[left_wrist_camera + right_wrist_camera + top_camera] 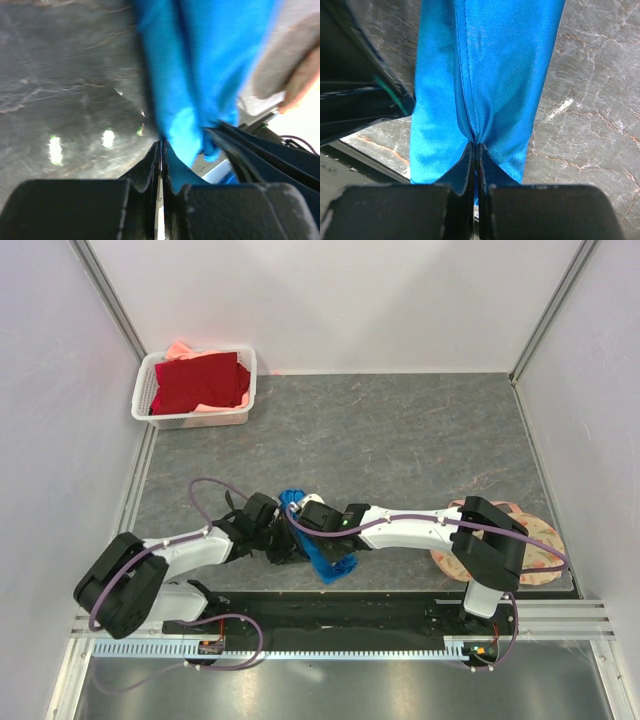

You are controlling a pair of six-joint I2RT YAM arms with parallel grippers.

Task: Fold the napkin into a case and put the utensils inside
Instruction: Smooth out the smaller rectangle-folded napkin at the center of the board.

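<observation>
Near the front edge of the table (400,440), the napkin (325,558) is held bunched and hanging between the two arms, well apart from the white basket (150,390) with its red cloth (200,380) at the far left corner. The left gripper (161,150) is seen pinched together with a fold of the blue cloth caught between its tips. The right gripper (475,150) is likewise closed tight on a gathered seam of the same cloth. No case has been formed yet, and the utensils cannot be found in any view (they may be hidden under the arms or the cloth).

Several faults can be expected from here. Only a thin pinch of shiny, slippery fabric is held in each grip, so a corner could be pulled free if the arms are drawn apart quickly. Because the two grips sit just beside each other, it cannot be told whether true corners are held; the cloth may be spread twisted rather than flat. The wrists are crowded together, so contact between them is likely if either is turned carelessly. The lower end of the cloth lies close to the table's near edge and could be dragged over it. The round mat (540,540) beneath the right arm might also be snagged.
</observation>
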